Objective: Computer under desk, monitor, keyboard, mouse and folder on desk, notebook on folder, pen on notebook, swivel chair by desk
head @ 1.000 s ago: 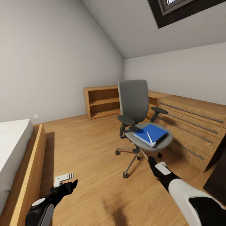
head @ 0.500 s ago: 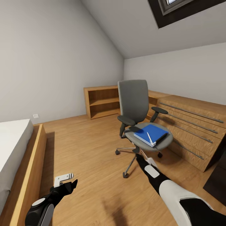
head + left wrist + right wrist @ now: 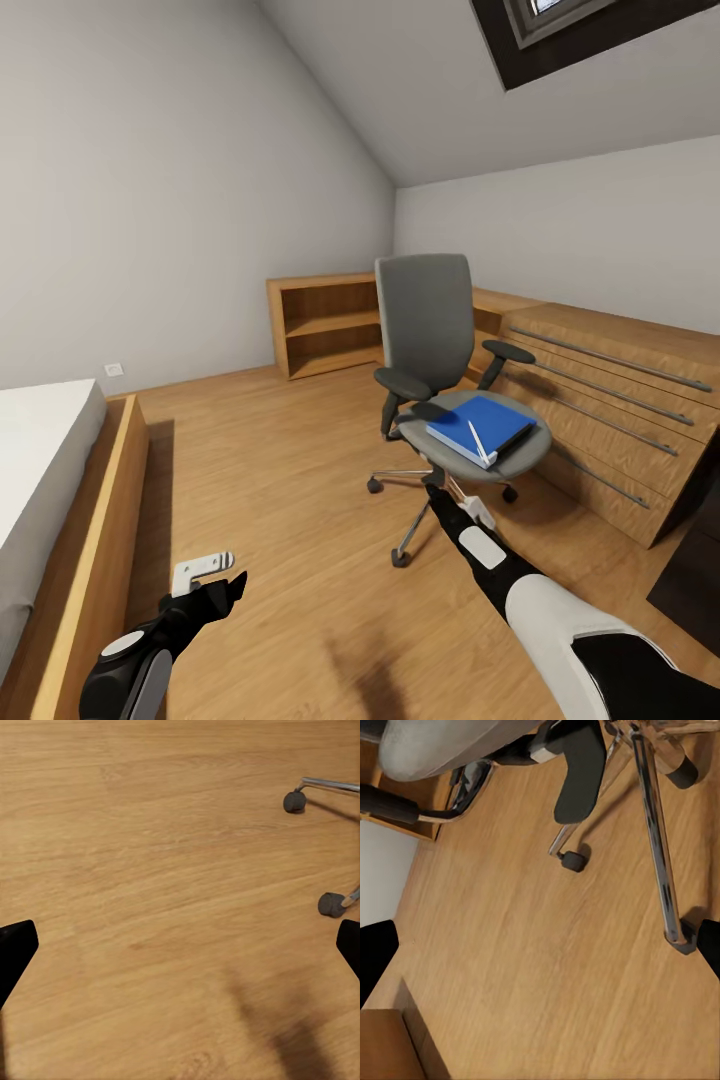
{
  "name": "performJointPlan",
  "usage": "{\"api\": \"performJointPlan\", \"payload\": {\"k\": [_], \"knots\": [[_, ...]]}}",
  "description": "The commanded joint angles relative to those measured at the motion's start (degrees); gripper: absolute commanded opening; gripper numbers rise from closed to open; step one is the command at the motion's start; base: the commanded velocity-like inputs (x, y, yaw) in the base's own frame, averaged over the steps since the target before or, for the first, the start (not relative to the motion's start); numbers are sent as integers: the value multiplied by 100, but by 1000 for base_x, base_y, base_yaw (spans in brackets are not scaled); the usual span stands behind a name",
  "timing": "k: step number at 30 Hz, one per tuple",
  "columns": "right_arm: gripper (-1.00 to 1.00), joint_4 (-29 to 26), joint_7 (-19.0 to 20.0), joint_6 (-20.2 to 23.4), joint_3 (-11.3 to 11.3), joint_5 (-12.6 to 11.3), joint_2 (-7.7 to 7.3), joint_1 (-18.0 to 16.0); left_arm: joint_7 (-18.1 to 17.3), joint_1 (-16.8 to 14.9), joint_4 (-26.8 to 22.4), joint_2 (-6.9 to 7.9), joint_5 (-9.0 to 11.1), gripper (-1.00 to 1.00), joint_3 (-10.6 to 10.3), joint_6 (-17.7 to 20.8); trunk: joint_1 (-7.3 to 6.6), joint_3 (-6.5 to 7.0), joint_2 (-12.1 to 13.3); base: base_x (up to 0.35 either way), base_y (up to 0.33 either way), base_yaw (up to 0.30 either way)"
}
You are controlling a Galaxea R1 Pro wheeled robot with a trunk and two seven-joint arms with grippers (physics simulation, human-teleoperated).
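Swivel chair [image 3: 437, 350] standing on oak floor [image 3: 280, 480] beside dresser [image 3: 620, 420]; blue folder [image 3: 481, 424] flat on seat, pen [image 3: 477, 442] atop it. Right gripper [image 3: 436, 491] low beneath seat front, fingers spread, empty. Left gripper [image 3: 215, 578] over bare floor, spread, empty.

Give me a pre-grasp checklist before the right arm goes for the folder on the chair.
1. Folder lies flat on the chair seat: ok.
2. Pen rests on the folder and may roll off when it is lifted: not ok.
3. Right gripper is level with the folder: not ok, it is below the seat's front edge, near the chair base.
4. Right jaws open: ok, the fingertips stand wide apart in the right wrist view.
5. Left gripper is out of the way: ok, low over the floor.
6. Desk within reach: cannot tell.
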Motion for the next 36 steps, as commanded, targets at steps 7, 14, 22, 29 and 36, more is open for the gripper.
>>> {"api": "performJointPlan", "payload": {"k": [7, 14, 22, 29, 36], "knots": [[100, 14, 354, -45, 43, -31, -25, -5, 32, -3, -7, -10, 60, 100, 4, 30, -1, -6, -2, 0, 0, 0], [100, 41, 483, -45, 35, -55, -169, -5, 36, -3, -7, -6, 59, 100, -66, 24, -12, 83, 3, 0, 0, 0], [100, 46, 475, -41, 0, -90, -270, -5, 37, -3, -7, -3, 58, 100, -74, 29, -63, 185, 87, 0, 0, 0], [100, 51, 454, -38, -33, -128, -411, -5, 37, -3, -7, -3, 59, 100, -75, 30, -63, 185, 87, 0, 0, 0], [100, 44, 410, -32, -30, -387, -500, -5, 37, -3, -7, -3, 56, 100, -75, 30, -63, 185, 87, 0, 0, 0]]}}
